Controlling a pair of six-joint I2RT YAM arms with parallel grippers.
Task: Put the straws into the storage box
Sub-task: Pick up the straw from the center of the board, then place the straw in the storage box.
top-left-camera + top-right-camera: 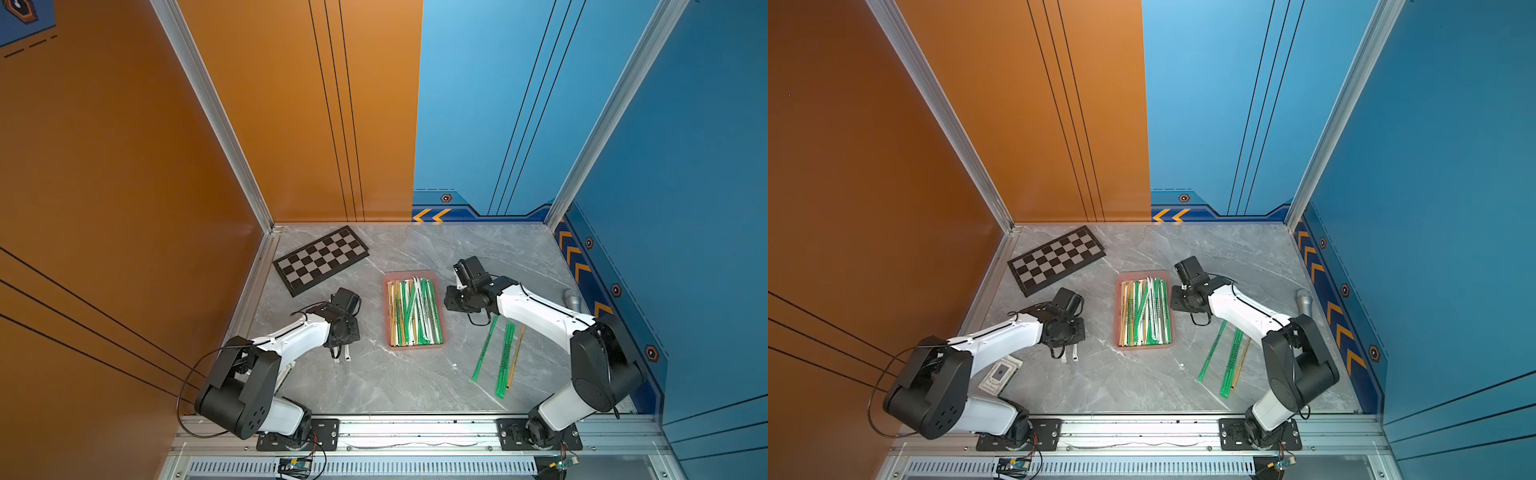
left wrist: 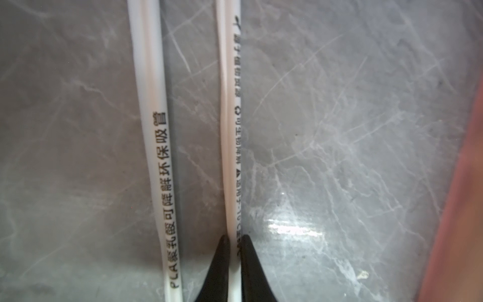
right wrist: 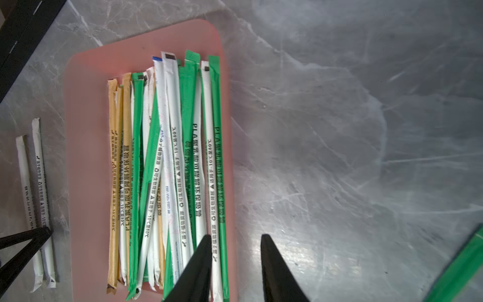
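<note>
Left fingers (image 2: 217, 274) clamp a slim white paper-wrapped straw (image 2: 231, 157) on the marbled desk (image 2: 339, 130); right fingers (image 3: 198, 269) apart beside the pink storage box (image 3: 86, 130).

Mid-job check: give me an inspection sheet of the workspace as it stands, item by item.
Surface: grey marbled tabletop, one small white scrap.
Job's things: storage box holds most straws; loose straws lie by the right arm; white straw and second white straw sit left of the box.
Clutter: chequered board, metal cylinder, printed card under the left arm.
Claws: left claw shut on the white straw; right claw open, empty, at the box's edge.
Cables: black cable loops beside the left arm.
Surroundings: orange wall, blue wall, aluminium rail in front.
</note>
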